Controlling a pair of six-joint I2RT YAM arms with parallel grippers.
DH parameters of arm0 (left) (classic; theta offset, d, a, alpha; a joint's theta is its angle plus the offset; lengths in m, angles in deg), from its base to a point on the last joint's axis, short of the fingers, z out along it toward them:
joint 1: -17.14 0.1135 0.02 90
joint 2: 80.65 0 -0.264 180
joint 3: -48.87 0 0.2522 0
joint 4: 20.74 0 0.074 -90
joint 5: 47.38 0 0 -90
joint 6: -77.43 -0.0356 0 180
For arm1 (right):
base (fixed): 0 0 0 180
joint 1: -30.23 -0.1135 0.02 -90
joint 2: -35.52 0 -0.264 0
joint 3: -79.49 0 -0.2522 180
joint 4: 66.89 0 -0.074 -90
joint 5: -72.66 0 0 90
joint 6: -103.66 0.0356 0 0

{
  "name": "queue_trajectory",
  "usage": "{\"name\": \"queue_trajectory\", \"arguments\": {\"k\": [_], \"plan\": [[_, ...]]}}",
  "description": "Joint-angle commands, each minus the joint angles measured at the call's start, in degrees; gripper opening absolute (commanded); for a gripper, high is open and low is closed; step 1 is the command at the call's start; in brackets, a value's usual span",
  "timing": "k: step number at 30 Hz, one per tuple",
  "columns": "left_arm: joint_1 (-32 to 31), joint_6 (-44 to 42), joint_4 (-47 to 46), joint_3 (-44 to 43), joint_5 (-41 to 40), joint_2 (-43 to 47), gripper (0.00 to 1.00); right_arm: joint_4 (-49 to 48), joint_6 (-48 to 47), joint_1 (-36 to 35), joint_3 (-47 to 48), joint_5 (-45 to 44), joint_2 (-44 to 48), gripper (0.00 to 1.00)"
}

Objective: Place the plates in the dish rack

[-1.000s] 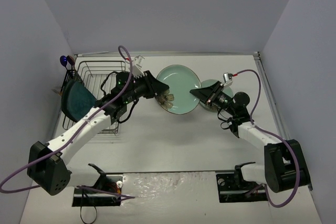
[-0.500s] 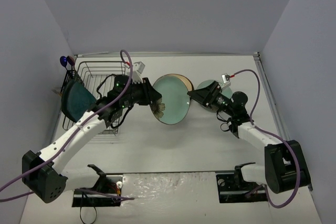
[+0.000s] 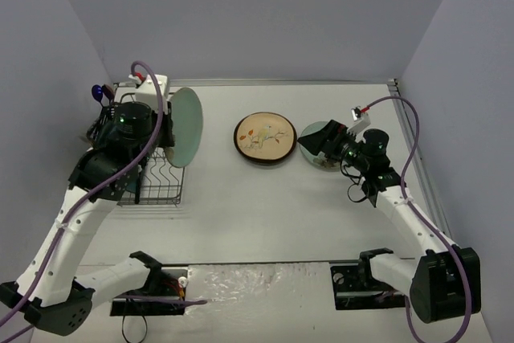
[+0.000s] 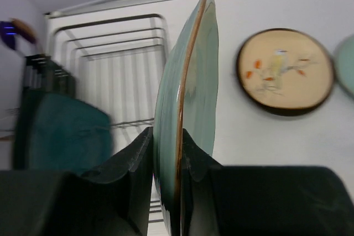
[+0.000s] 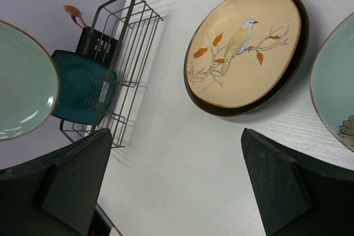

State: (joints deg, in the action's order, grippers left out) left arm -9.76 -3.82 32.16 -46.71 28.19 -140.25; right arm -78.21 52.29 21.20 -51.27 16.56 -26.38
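Observation:
My left gripper (image 3: 167, 128) (image 4: 166, 139) is shut on the rim of a pale mint plate (image 3: 186, 124) (image 4: 193, 70), which it holds on edge over the right side of the black wire dish rack (image 3: 157, 176) (image 4: 116, 48) (image 5: 126, 37). A dark teal plate (image 4: 55, 131) (image 5: 77, 84) stands in the rack's left end. A cream bird plate with a brown rim (image 3: 263, 137) (image 4: 285, 70) (image 5: 246, 48) lies flat mid-table. My right gripper (image 3: 312, 144) (image 5: 177, 181) hangs open just right of it, over a second mint plate (image 3: 329, 160) (image 5: 338, 89).
A black cutlery caddy (image 4: 44, 73) with a blue and an orange utensil (image 3: 98, 92) sits at the rack's far left corner. Grey walls close in the table on three sides. The arm bases stand at the near edge.
The left arm has carried the mint plate from mid-table left to the rack and turned it on edge. The right gripper let go of its rim and opened. The bird plate is now uncovered.

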Motion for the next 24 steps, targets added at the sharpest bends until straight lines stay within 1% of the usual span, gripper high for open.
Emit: {"name": "queue_trajectory", "arguments": {"k": [1,3,5,10,17,20,24], "plan": [[11.33,-13.17,-2.93,-2.02,-6.46,0.97,0.00,-0.48,-2.18,1.17,0.32,-0.01,1.35,1.00],[14.66,-15.60,-5.14,-0.90,-4.97,0.78,0.00,-1.33,-1.85,1.47,-0.05,1.35,1.18,1.00],[19.43,-17.51,-6.79,0.52,-3.97,-0.05,0.00,-1.94,-1.63,1.86,-0.79,2.19,1.25,1.00],[25.05,-19.87,-10.17,1.62,0.88,-4.04,0.00,-3.49,-1.23,3.64,-2.38,4.71,0.98,1.00],[27.02,-20.99,-14.48,5.31,3.62,-9.11,0.00,-6.81,0.63,7.50,-4.97,8.50,0.11,1.00],[28.92,-21.00,-16.63,7.47,4.17,-10.73,0.00,-6.74,0.53,7.85,-5.16,8.81,-0.37,1.00],[29.01,-21.23,-18.22,10.43,4.53,-12.64,0.00,-6.80,0.18,8.36,-5.37,9.11,-0.51,1.00]]}}
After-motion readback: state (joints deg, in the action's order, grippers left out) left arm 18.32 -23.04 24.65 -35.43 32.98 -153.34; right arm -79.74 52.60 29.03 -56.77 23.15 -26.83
